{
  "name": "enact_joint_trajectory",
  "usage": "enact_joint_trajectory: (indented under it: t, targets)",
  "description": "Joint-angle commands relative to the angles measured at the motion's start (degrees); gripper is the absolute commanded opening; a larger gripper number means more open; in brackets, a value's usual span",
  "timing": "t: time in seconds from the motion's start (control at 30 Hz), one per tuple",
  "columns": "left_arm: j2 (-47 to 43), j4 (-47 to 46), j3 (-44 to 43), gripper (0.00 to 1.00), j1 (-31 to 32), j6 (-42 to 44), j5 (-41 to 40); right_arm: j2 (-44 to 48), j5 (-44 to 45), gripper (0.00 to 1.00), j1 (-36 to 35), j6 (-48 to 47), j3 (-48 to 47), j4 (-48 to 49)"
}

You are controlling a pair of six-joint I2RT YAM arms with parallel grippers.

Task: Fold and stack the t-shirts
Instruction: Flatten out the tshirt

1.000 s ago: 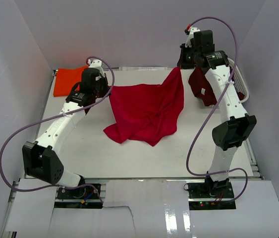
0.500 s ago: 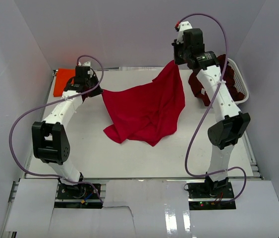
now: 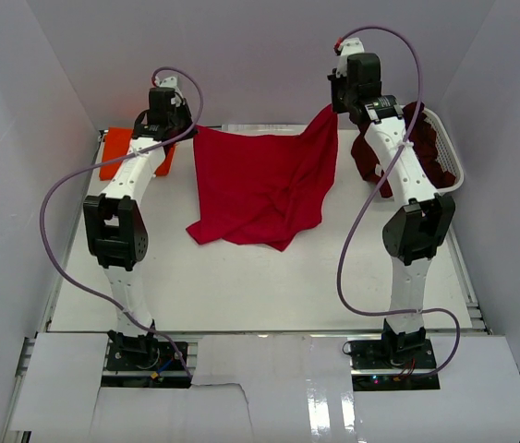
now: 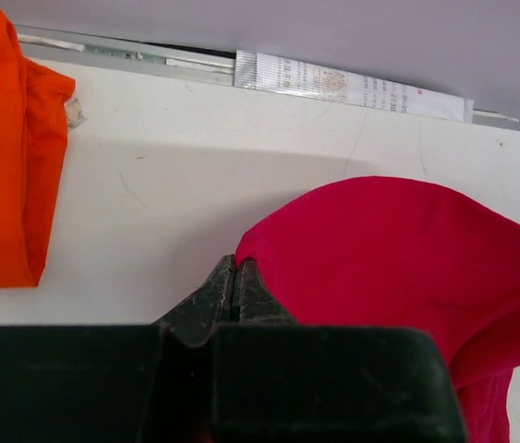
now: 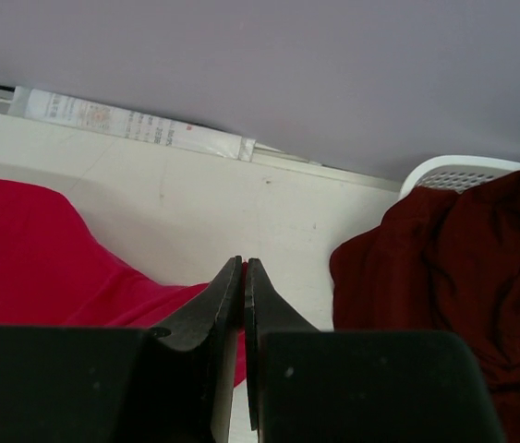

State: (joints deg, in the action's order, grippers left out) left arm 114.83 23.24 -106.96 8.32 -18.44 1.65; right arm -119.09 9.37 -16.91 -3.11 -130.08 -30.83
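Broadly, the white counter (image 3: 241,286) carries the lower folds of the crimson t-shirt (image 3: 260,180), whose top edge is stretched between the left fingers (image 4: 225,293) and the right fingers (image 5: 230,291). Right of the right fingers, the maroon t-shirt (image 5: 453,268) drapes over the white basket (image 5: 458,171). Left of the left fingers lies the orange t-shirt (image 4: 1,157). Both pairs are clamped tight on crimson cloth.

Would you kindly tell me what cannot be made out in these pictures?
- Top external: the left arm covers part of the orange t-shirt, so its fold cannot be judged.
- Top external: the right arm crosses the maroon t-shirt and the basket.
- Left wrist: the body of the left gripper hides the red t-shirt below its fingertips.
- Right wrist: the right edge cuts off the maroon t-shirt; the body of the right gripper hides what lies below.
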Motion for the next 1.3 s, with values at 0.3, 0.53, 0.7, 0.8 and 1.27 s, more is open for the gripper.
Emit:
enact_joint_trajectory:
  t: [0.3,0.53,0.7,0.8,1.27]
  targets:
    - [-1.18,-13.13,2.98,0.00,-0.41,-0.64,-0.77,1.06,-0.40,0.08,-0.41,-1.45,-0.16,16.59]
    - [-3.55,-14.19,0.87,0.00,1.96,-0.29,-3.58,3.68,0.13,0.08,-1.72,-2.69,-1.49,21.24]
    - [-4.53,-17.02,-2.44,0.00,3.28,1.91,-6.04,7.20,0.74,0.08,-1.90,-3.74,0.18,25.37]
    - [-2.69,-13.86,-9.90,0.00,3.28,2.00,-6.13,7.90,1.09,0.08,-1.90,-5.41,-2.79,26.69]
    - [-8.64,-15.15,-9.43,0.00,3.55,0.33,-8.06,18.89,1.01,0.08,-1.90,-8.40,2.29,39.70]
